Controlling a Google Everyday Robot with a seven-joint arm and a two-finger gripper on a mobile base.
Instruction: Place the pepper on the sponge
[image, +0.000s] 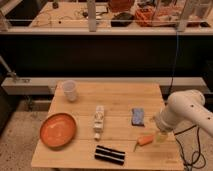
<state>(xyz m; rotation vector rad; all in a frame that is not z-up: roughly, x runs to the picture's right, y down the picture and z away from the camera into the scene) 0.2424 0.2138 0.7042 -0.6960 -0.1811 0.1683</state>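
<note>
The pepper (145, 141) is a small orange tapered piece with a green tip, lying on the wooden table (120, 97) near its front right. The blue-grey sponge (137, 116) lies flat a little behind and left of it, with nothing on top. My white arm (186, 111) reaches in from the right. My gripper (160, 136) hangs well above the table, not touching the pepper.
A round orange plate (58, 130) sits at the front left and a white cup (70, 90) at the back left. A white bottle-like object (99, 121) lies mid-table. A black-and-white striped block (110, 155) sits by the front edge. Cables hang off the right side.
</note>
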